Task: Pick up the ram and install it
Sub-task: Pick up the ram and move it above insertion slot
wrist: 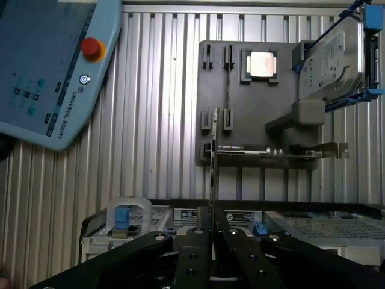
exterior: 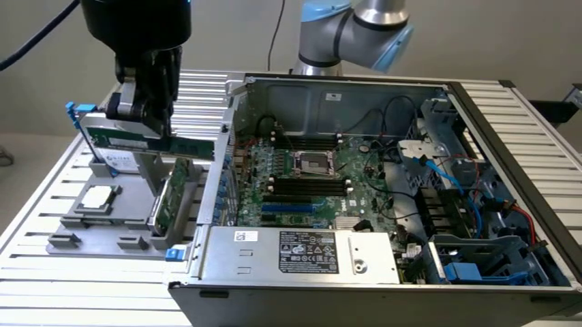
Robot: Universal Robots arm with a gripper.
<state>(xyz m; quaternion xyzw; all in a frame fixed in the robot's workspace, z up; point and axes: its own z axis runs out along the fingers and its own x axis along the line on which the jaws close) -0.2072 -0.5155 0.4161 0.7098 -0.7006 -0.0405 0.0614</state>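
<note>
The ram point(exterior: 187, 147) is a long thin green stick with dark chips, hanging level above the grey holder plate point(exterior: 118, 221) at the exterior view's left. My gripper point(exterior: 152, 131) is shut on its upper edge near the middle. In the wrist view the ram point(wrist: 214, 162) appears edge-on as a thin line running out from between my closed fingers point(wrist: 198, 241), with the gripper point(wrist: 212, 225) over the holder plate point(wrist: 258, 114). The open computer case point(exterior: 382, 95) lies to the exterior view's right, with black memory slots point(exterior: 309, 185) on its motherboard.
A taller green expansion card point(exterior: 173, 194) stands in the holder, beside a silver hard drive with blue rails point(exterior: 108, 158) and a processor chip point(exterior: 95, 199). The power supply point(exterior: 300, 253) fills the case's near corner. A teach pendant point(wrist: 48, 66) lies on the slatted table.
</note>
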